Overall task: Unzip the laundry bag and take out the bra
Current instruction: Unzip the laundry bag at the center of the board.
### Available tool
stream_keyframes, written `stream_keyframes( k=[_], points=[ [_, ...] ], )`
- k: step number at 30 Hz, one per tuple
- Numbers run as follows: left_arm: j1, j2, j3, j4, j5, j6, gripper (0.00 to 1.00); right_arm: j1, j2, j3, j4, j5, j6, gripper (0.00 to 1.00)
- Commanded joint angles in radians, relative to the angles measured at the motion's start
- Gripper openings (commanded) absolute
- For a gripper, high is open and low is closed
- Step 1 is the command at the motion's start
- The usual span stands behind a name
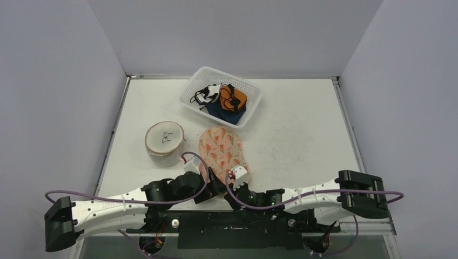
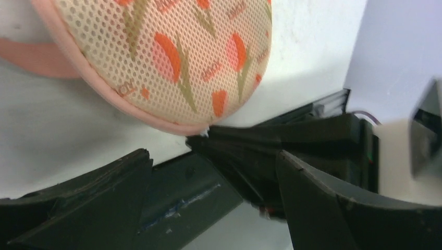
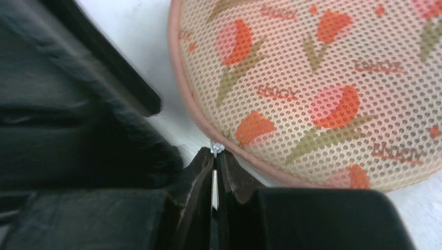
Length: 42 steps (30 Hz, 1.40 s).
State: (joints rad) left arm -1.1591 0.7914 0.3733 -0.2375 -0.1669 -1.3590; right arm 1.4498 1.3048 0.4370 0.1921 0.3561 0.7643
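Lighting and picture quality: bright, diffuse light from above; close-range softness in both wrist views.

Top view: evenly lit and sharp, white table bright, short soft shadows beside the basket and the round container, walls tinted pale lavender. Left wrist view: laundry bag mesh in focus, soft shadow under its rim; left gripper dark and blurred, right edge smeared and washed out. Right wrist view: mesh crisp; right gripper underexposed; small glint on the zipper pull; upper left out of focus.
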Motion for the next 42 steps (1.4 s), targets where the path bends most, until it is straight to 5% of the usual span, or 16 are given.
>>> stream_keyframes(
  k=[1,6,15,29,42],
  points=[
    [-0.061,-0.001,-0.028,-0.015,-0.071,-0.091,0.87,-0.006,0.075,0.112,0.118,-0.047,-0.084,0.05],
    [-0.06,0.043,-0.045,0.026,-0.158,-0.142,0.83,-0.008,0.114,0.14,0.127,-0.068,-0.089,0.05],
    [0.053,0.098,-0.093,0.147,-0.149,-0.147,0.58,-0.006,0.044,0.079,0.149,-0.058,-0.056,0.05],
    [0.133,0.148,-0.076,0.173,-0.124,-0.084,0.0,-0.006,-0.061,0.044,0.019,-0.007,-0.026,0.05],
    [0.192,0.205,-0.041,0.221,-0.025,0.041,0.0,-0.007,-0.276,-0.095,-0.183,0.099,0.084,0.05]
  ],
)
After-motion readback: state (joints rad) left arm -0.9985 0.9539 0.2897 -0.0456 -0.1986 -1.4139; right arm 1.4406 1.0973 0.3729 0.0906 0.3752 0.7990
